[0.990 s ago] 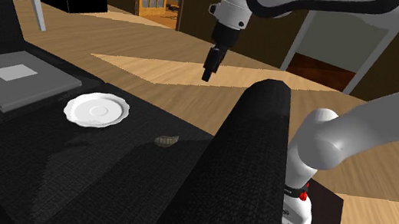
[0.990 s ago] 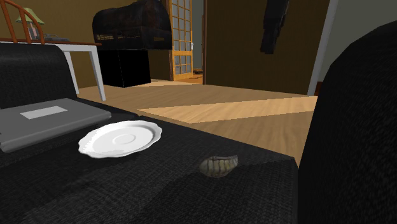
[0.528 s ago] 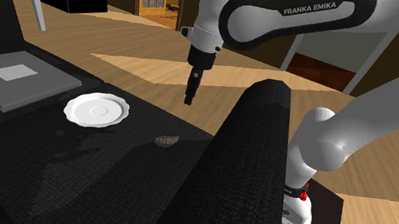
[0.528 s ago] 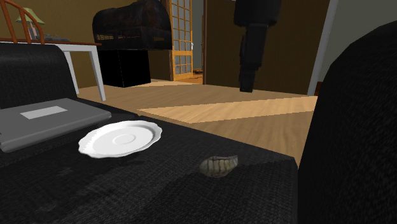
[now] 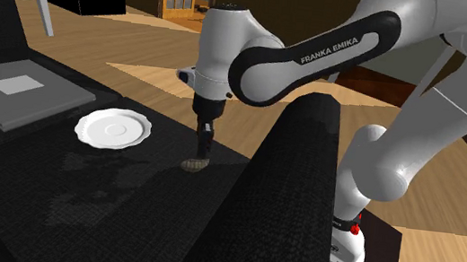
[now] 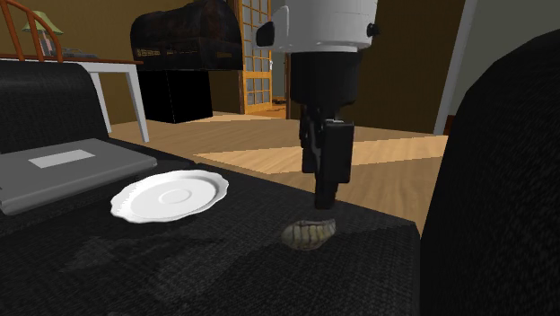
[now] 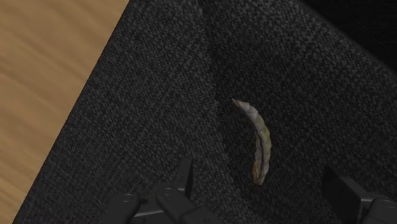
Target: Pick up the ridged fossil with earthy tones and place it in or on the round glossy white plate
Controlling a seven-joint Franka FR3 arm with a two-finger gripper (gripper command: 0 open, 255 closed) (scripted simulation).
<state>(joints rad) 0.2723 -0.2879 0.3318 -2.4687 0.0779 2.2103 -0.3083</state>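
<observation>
Arm (image 5: 312, 58) arched over sofa (image 5: 123, 212); pincer (image 6: 325, 205) vertical, spread, just above fossil (image 6: 308, 233).

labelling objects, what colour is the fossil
Fossil: ridged tan and olive, best in second exterior view.

Everything sits on a black couch seat (image 6: 179, 274) with a coarse woven fabric. Lying on it are a white plate (image 6: 169, 196) with a wavy rim, a flat grey laptop-looking slab (image 6: 67, 171) just beside the plate, and a small ridged brownish fossil (image 6: 308, 233) on the plate's other side, close to the seat's edge.
</observation>
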